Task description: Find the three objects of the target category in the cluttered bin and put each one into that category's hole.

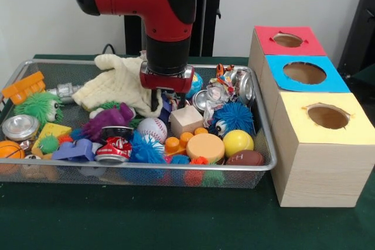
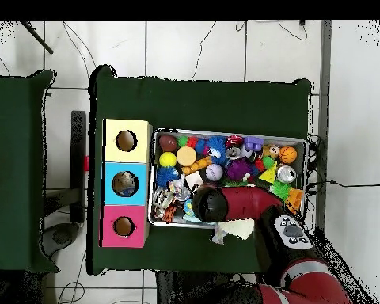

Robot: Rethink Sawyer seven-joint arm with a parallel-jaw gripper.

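Observation:
The wire mesh bin (image 1: 265, 122) lies on the green table, full of toys; it also shows in the overhead view (image 2: 305, 142). My gripper (image 1: 163, 102) is lowered into the bin's middle, between the cream cloth (image 1: 117, 83) and the wooden cube (image 1: 186, 120). Its tips are sunk among the toys, so its state is unclear. Balls in the bin include a baseball (image 1: 152, 128), a yellow ball (image 1: 237, 142), a brown football (image 1: 245, 158) and a basketball (image 1: 9, 149). In the overhead view the arm (image 2: 211, 203) hides the gripper.
Three wooden boxes with round holes stand right of the bin: red (image 1: 287, 40), blue (image 1: 304, 73), yellow (image 1: 328, 118). The bin also holds a blue spiky ball (image 1: 233, 116), a purple plush (image 1: 108, 120), crushed cans (image 1: 112, 149) and an orange disc (image 1: 205, 146).

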